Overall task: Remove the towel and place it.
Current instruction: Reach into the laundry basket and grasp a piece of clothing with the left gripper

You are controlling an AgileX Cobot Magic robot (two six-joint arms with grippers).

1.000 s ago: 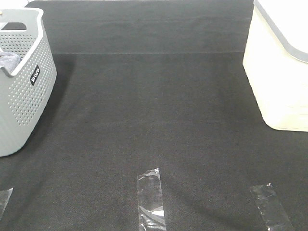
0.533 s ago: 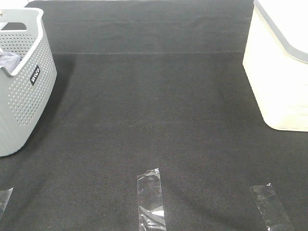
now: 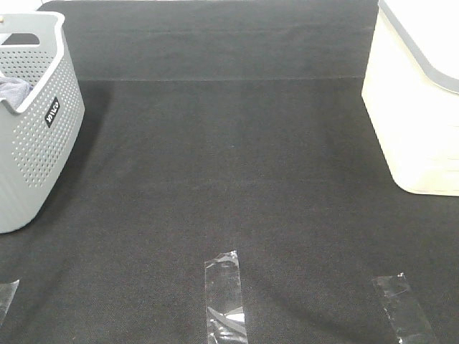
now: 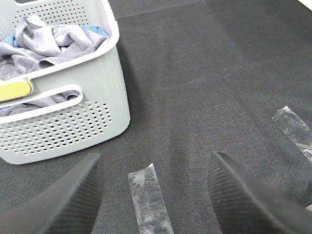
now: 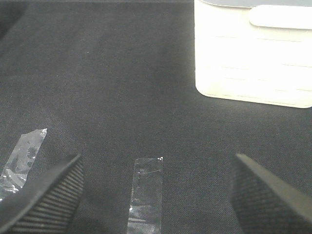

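Towel (image 4: 44, 44) isn't in either gripper right now. Left gripper (image 4: 153, 168) has its jaws spread wide with nothing between them, hanging over the black mat (image 4: 219, 73) with some clear tape (image 4: 146, 195) just in front of it. Right gripper (image 5: 156, 163) is the same deal, wide apart and empty, with more tape (image 5: 146, 192) in front of it. Further ahead of the left one sits the grey basket (image 4: 97, 97). The towel's crumpled up inside, with a bit of blue cloth (image 4: 95, 30) beside it. White basket (image 5: 253, 63) stands ahead of the right one.
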